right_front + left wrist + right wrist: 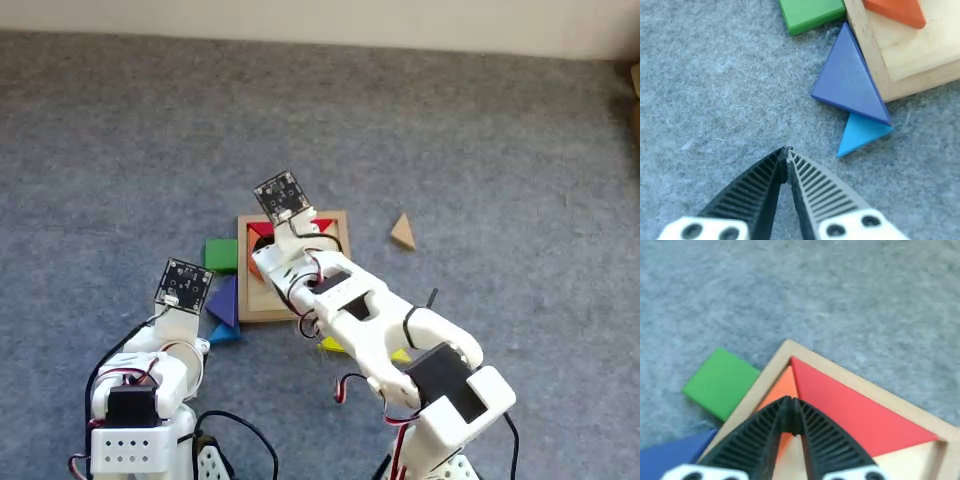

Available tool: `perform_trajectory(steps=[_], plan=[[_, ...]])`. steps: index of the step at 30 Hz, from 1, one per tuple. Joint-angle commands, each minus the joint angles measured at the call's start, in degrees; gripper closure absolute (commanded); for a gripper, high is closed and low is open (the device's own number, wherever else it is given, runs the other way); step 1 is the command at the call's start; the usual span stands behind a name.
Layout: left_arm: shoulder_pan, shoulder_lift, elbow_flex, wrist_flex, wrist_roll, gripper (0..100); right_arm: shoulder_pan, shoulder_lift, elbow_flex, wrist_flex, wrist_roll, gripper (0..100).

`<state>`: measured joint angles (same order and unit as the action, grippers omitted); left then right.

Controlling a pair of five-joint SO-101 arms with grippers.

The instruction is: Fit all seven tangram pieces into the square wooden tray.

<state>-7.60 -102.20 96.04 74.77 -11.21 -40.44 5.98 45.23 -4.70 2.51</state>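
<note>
The right gripper, jaws pressed together, hangs over the orange parallelogram and the red triangle inside the wooden tray, while the left gripper, also pressed together, hovers over the carpet near the dark blue triangle, which touches the tray's left rim

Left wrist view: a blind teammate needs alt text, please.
The left gripper, shut and empty, hangs over grey carpet. Ahead, a dark blue triangle lies against the outer rim of the wooden tray, touching a light blue triangle; a green square sits nearby, an orange piece inside the tray.
</note>
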Motion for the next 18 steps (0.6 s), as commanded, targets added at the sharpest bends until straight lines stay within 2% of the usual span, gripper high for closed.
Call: perform_trajectory(steps=[1,6,11,15,18], plan=[[1.1,-1.5,1.1,0.1,-0.4,99,1.3,-2.6,-2.2,-1.5,-0.2,98.1],[1.1,-1.5,1.1,0.1,-0.4,99,2.9,-13.9,0.0,2.9,-0.1,98.1],[1.1,-1.5,1.1,0.1,-0.4,99,9.5,-26.1,1.9,23.4,-0.1,98.1],[1.1,-1.5,1.1,0.1,-0.4,99,15.0,-31.1,-3.9,40.3,-0.2,98.1],[1.1,-1.5,1.1,0.1,-0.4,99,16.0,-31.4,-9.3,52.6,-0.2,98.1]])
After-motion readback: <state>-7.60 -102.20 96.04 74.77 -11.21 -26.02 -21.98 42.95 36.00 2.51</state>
